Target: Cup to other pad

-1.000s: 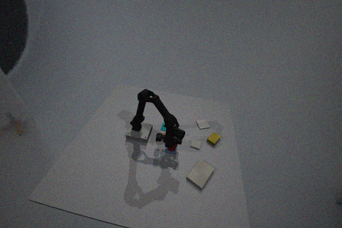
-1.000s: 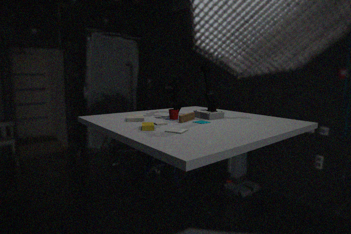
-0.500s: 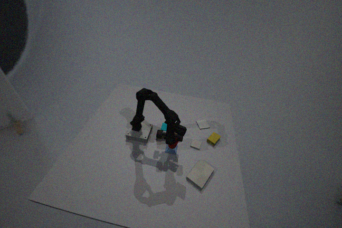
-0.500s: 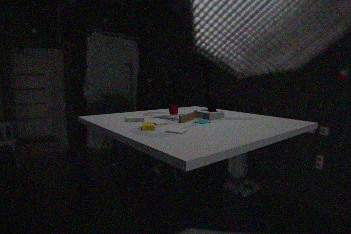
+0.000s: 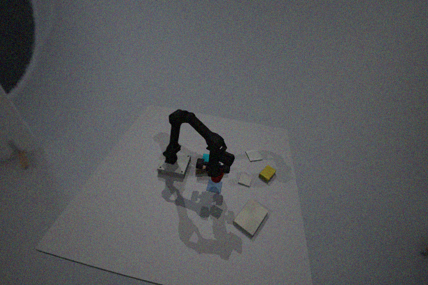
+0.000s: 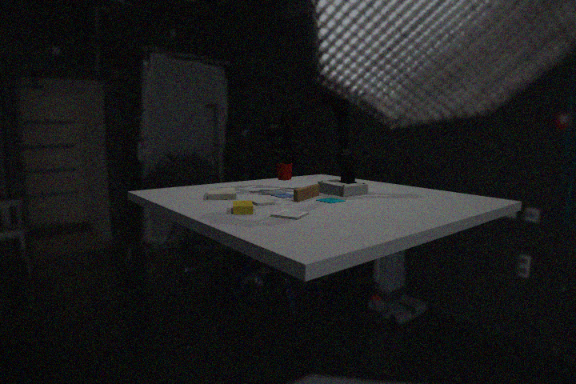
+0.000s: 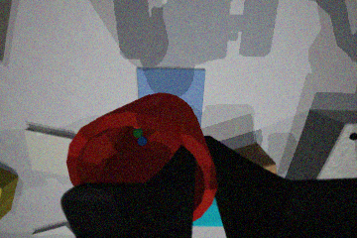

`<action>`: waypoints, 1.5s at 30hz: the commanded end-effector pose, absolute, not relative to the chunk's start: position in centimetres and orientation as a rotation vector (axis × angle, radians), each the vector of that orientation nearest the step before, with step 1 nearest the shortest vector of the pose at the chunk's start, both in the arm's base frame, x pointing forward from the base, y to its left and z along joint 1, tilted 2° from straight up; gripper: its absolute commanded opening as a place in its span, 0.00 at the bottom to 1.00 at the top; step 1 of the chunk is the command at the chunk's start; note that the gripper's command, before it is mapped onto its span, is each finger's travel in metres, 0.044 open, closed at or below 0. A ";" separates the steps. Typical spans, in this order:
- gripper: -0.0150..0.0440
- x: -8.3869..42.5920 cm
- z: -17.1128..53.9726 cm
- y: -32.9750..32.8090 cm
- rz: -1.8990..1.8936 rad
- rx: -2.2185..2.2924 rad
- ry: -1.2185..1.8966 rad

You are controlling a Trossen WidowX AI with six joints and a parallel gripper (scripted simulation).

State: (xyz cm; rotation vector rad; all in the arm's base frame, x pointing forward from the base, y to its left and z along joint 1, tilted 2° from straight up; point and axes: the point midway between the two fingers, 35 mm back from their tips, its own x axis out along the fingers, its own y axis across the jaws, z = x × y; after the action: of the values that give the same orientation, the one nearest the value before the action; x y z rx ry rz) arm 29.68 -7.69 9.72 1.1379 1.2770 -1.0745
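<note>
The gripper [image 7: 198,164] pinched the rim of the red cup [image 7: 132,149], which hung above the table with two marbles [image 7: 139,137] inside. Past it, at twelve o'clock, lay the blue pad [image 7: 172,84]. Carrying it level and slowly toward the cyan pad [image 6: 330,200] looked wisest.

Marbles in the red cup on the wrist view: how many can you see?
2: a small green marble and a small blue marble just below it, touching, deep inside the round red cup held in the jaws. The black jaws cover part of the cup's inside, so more may be hidden.
</note>
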 end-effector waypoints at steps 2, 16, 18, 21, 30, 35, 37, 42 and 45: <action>0.25 29.7 9.7 -7.7 -1.075 1.138 1.277; 0.25 29.5 9.7 -7.4 -1.074 1.138 1.278; 0.25 29.4 9.7 -7.1 -1.073 1.138 1.279; 0.25 29.1 9.8 -6.3 -1.072 1.138 1.281; 0.25 28.1 10.0 -4.2 -1.069 1.138 1.285; 0.25 27.6 10.1 -3.1 -1.069 1.138 1.287; 0.25 27.4 10.1 -2.7 -1.069 1.138 1.287; 0.25 27.0 10.2 -1.6 -1.068 1.139 1.288; 0.25 26.7 10.2 -1.0 -1.068 1.139 1.289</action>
State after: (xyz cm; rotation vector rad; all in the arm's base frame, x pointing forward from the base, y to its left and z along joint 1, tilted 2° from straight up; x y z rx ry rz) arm 27.17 -1.72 10.29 1.1338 1.2834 -1.0622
